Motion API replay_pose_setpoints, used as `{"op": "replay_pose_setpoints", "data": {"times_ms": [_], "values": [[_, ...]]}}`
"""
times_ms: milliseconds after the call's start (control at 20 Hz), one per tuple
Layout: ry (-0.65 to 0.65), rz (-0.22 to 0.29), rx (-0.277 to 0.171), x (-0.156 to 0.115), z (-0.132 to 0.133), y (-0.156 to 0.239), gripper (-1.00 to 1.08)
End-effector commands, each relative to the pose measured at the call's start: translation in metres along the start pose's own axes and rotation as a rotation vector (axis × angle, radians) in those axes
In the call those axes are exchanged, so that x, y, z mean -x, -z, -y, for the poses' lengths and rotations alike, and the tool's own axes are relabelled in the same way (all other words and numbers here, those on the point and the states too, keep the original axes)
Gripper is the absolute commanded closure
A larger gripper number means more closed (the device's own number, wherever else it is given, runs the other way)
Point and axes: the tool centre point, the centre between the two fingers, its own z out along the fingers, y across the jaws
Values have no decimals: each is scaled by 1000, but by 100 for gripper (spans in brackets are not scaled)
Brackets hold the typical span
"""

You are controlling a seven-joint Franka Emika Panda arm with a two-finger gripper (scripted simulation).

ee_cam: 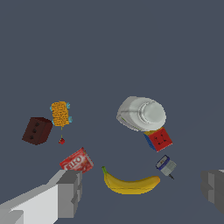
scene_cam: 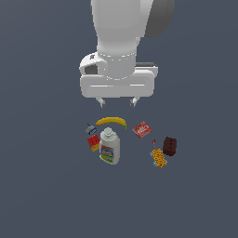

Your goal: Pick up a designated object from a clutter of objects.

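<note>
Dark grey-blue ground carries the whole clutter; above it hangs the gripper, jaws spread wide and holding nothing, with clear air between fingertips and floor. Designated object: the banana, lying flat on the side of the group nearest the gripper in the exterior view; in the wrist view it sits between the two fingers, its long axis running roughly from one finger toward the other. Neighbours: white bottle just beside the banana's concave side; small grey-blue item near one banana tip, with the red-yellow block beyond it; red flat box near the other tip; dark brown block and orange studded brick well apart. Risks, as judged: closing along the banana's length would exceed or barely fit the opening, so a wrist turn seems needed; a straight descent may clip the red flat box or the small grey-blue item; the curved, smooth skin could roll or squirt out under an off-centre pinch; a drift toward the bottle could topple or push it.
</note>
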Motion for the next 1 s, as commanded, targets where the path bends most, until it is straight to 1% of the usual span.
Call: {"op": "replay_pose_setpoints", "data": {"times_ms": [0,150,400,500,950], "values": [[0,0,0,0,0,0,-92],[8,0,-2,0,6,0,-92],[48,1,-14,3,33,1,-92],[56,1,-16,4,39,2,-92],[81,2,-15,5,36,-4,-92]]}}
